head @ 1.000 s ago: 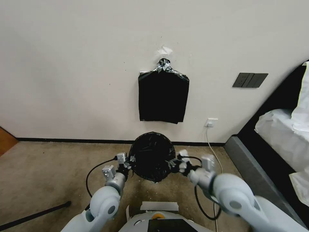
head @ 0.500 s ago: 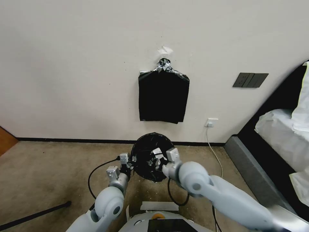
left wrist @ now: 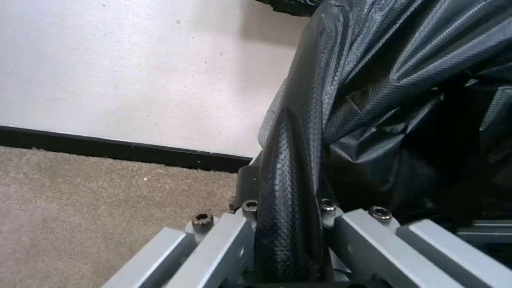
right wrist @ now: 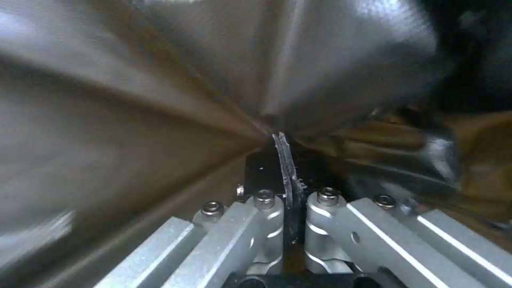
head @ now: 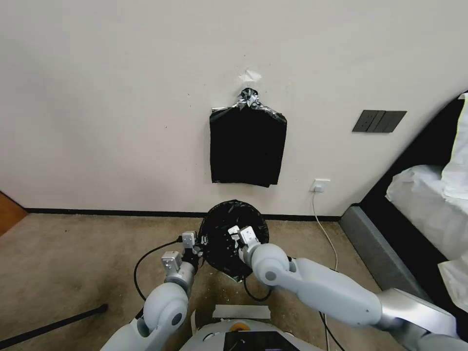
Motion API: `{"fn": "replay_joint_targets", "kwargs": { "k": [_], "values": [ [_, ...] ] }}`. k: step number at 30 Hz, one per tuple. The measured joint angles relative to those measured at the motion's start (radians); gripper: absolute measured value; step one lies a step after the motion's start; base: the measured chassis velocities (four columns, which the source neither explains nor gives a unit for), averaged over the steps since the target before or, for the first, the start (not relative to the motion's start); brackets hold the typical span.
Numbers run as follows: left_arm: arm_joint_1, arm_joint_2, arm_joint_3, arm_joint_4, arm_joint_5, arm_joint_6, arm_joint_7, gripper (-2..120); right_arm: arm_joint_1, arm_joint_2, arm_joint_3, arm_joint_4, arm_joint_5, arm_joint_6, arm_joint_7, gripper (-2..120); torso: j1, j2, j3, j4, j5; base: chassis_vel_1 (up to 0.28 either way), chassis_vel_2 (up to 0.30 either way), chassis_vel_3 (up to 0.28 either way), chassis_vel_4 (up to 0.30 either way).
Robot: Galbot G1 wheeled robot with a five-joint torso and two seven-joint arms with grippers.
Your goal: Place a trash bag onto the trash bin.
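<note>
Fingers (left wrist: 288,208) of the left gripper (head: 199,242) are pressing together on a fold of the trash bag (head: 229,229), the black pads showing a fine pebbled grain and a band of embossed film running up between them in the left wrist view. This gripper is sitting at the left edge of the bag's mouth. Across from it, the right gripper (head: 233,238) is reaching over the near rim and down into the opening; in its wrist view the two dark pads (right wrist: 283,168) are meeting edge to edge, with creases of glossy film fanning out from that point, so they are pushing down on the bag's (right wrist: 341,60) inner surface. Much of that view is smeared, and the film around the pads is hard to read.

Thin, crinkled plastic is draping a round shape standing on the beige carpet (head: 73,253), just in front of the black baseboard. Whatever it is covering is hidden under the film, so the trash bin itself cannot be made out. On the white wall (head: 122,97) above, a flat rectangular bundle of black bags (head: 247,148) is hanging from a gathered, taped top. A white cable (head: 321,219) is dropping from a wall socket, and a bed (head: 429,204) is being cut off at the right edge.
</note>
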Motion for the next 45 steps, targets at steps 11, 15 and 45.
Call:
{"fn": "replay_joint_targets", "kwargs": {
  "k": [11,15,45],
  "values": [
    [-0.001,-0.008,0.012,0.000,-0.004,0.002,0.000,1,0.006,0.020,-0.005,-0.056,-0.021,0.001,0.019,0,0.000,0.000,0.000,0.0000,0.0000,0.000,0.000,0.000,0.000],
    [-0.001,-0.008,0.012,-0.001,-0.010,0.004,-0.001,1,0.005,0.021,-0.004,-0.066,-0.025,0.001,0.021,0,0.000,0.000,0.000,0.0000,0.0000,0.000,0.000,0.000,0.000],
    [0.005,-0.012,0.000,-0.053,-0.078,0.065,-0.039,1,-0.026,0.039,0.036,-0.152,-0.043,0.002,0.023,0,0.000,0.000,0.000,0.0000,0.0000,0.000,0.000,0.000,0.000]
  ]
}}
